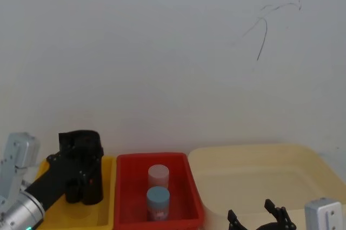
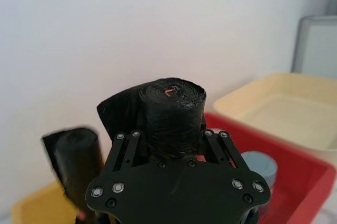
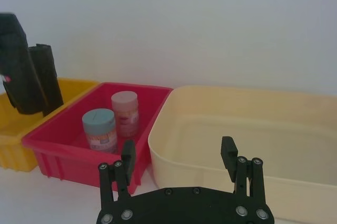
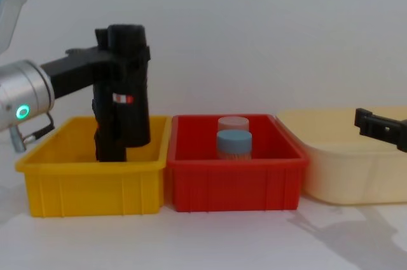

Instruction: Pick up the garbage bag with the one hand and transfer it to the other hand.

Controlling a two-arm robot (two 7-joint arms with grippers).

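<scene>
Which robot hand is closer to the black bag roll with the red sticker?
Left. The left gripper is shut on the garbage bag, holding it upright over the yellow bin. The right gripper is open and far off by the cream tub, beyond the red bin.

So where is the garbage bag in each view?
Head view: garbage bag lower left, over the yellow bin.
Left wrist view: garbage bag upright between the left gripper's shut jaws.
Right wrist view: garbage bag above the yellow bin, beyond the open right gripper.
Chest view: garbage bag left side, upright over the yellow bin.
Shared landmark: the red bin beside it.
</scene>
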